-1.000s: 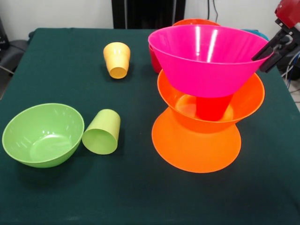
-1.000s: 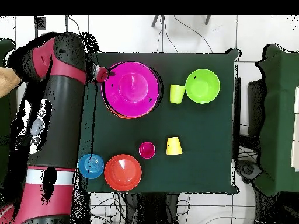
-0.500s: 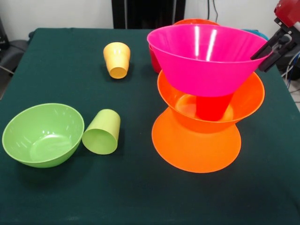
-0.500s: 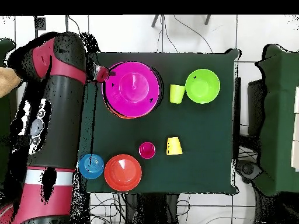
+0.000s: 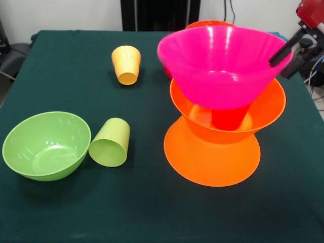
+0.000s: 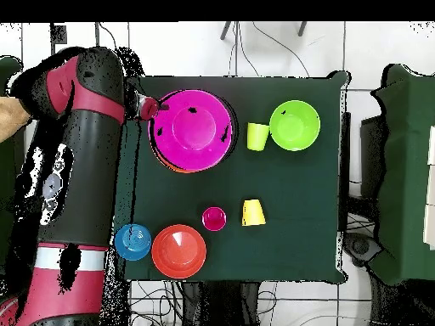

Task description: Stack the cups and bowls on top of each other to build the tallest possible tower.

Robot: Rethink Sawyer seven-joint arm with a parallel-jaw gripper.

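Pink bowl (image 5: 223, 63): top of the tower, seated on the red-orange cup (image 5: 230, 117); tilted, rim lower on the side toward the front camera, inside wall showing.
Tower (image 5: 215, 147): hourglass pile at the right of the front view; one large orange bowl (image 5: 211, 161) upside down on the counter (image 5: 76, 212), a second orange bowl (image 5: 266, 109) upright on it, cup standing inside that, pink bowl above.
Gripper (image 5: 287, 52): at the pink bowl's right rim in the front view; black jaws with one finger inside the rim, the other just outside it; cannot tell whether clenched on the rim or merely touching.
Arm (image 6: 81, 170): red and black, along the counter's left edge in the overhead view, reaching up to the pile.
Lime green bowl (image 5: 45, 146): upright, front left, well apart from the tower.
Lime green cup (image 5: 110, 143): on its side, mouth toward the front camera, just beside the lime green bowl.
Yellow-orange cup (image 5: 126, 64): tipped, mouth away from the front camera, far left of the pile.
Magenta-red cup (image 6: 214, 218): upright, just beside the yellow-orange cup in the overhead view.
Red-orange bowl (image 6: 178, 251): upright, near the counter's bottom edge in the overhead view.
Blue bowl (image 6: 133, 242): small, touching or nearly touching the red-orange bowl, at the counter's corner.
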